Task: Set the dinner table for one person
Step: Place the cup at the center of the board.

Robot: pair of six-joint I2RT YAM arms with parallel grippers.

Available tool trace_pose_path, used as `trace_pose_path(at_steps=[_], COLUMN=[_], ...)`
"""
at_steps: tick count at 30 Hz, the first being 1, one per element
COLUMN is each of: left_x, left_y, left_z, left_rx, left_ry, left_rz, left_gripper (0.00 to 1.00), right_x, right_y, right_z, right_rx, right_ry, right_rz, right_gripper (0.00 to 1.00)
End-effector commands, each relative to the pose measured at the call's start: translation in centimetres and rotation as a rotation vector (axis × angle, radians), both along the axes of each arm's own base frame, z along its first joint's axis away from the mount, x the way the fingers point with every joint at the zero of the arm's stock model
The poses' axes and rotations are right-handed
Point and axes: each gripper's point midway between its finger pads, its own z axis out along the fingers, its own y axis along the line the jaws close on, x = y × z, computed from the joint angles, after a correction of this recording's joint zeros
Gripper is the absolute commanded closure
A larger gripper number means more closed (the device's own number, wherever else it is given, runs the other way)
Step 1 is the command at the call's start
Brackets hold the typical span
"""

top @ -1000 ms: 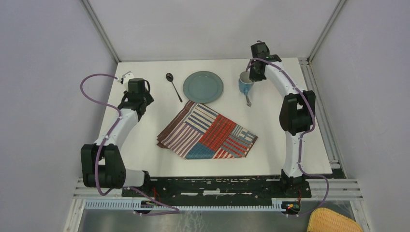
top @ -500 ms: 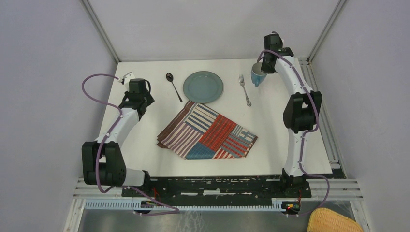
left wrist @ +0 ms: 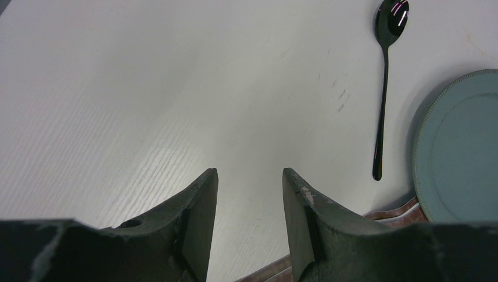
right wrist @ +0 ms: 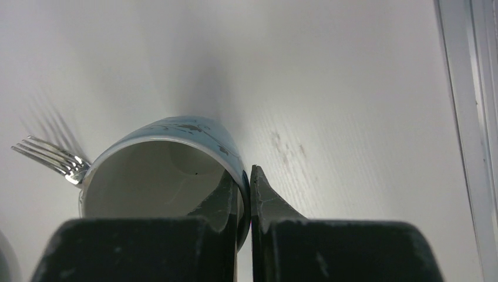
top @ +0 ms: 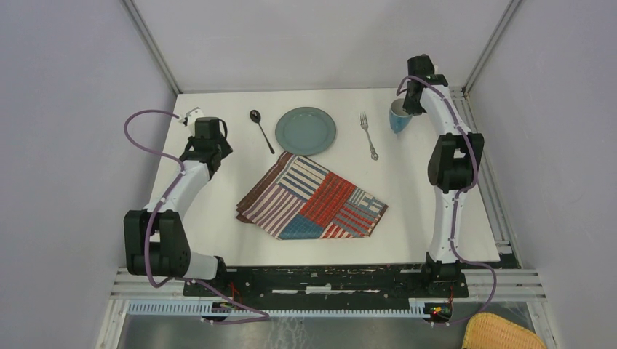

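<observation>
**Right gripper pinching a blue mug over the table's far right corner**

The right gripper (right wrist: 246, 176) is pinching the wall of the blue mug (right wrist: 176, 132), with one finger reaching inside and one pressing outside. The mug's pale interior is showing only that finger. The mug is hanging tilted, just right of the fork (top: 369, 136).

The dinner table (top: 211, 218) is lying flat, white and matte, between grey walls with metal rails along its edges. It is carrying a teal plate (top: 305, 131), a black spoon (top: 261, 130) and a striped placemat (top: 313, 198).

The left gripper (left wrist: 249, 173) is hovering over bare tabletop, jaws standing apart.

No writing, label, brand, number or sign can be read on anything in these views.
</observation>
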Motion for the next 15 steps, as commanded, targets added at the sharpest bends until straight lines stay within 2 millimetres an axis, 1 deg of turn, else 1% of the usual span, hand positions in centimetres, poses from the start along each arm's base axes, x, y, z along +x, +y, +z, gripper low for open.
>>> trace_pose_path(at_steps=[1,3,5,6,7,15], left_x=[1.6,1.7,1.8,1.9,2.0,2.1], left_y=[0.1,0.1,0.1,0.1,0.1,0.1], left_z=[2.3,2.3,2.3,2.3,2.2,2.1], left_rx=[0.039,0.04,0.041,0.041,0.04,0.043], left_ry=[-0.058,-0.057,-0.056,-0.057,-0.055,-0.049], left_rz=[-0.023,-0.022,-0.023,-0.022,-0.023,-0.024], left_gripper=[0.48,0.48,0.48,0.48,0.48,0.48], right_x=[2.2,2.2,2.3,2.2,2.3,2.8], right_y=[-2.6,-3.3,-3.2,-4.4,-4.8,-5.0], right_z=[4.3,4.2,4.0,3.9,3.9,2.7], right_rx=[-0.013,-0.004,0.002,0.004,0.006,0.02], right_ry=[-0.146,-0.147,-0.146,-0.147,-0.148,-0.135], right_rz=[-0.072,-0.085,-0.085,-0.105,-0.112,-0.116], right_gripper=[1.0,1.0,1.0,1.0,1.0,1.0])
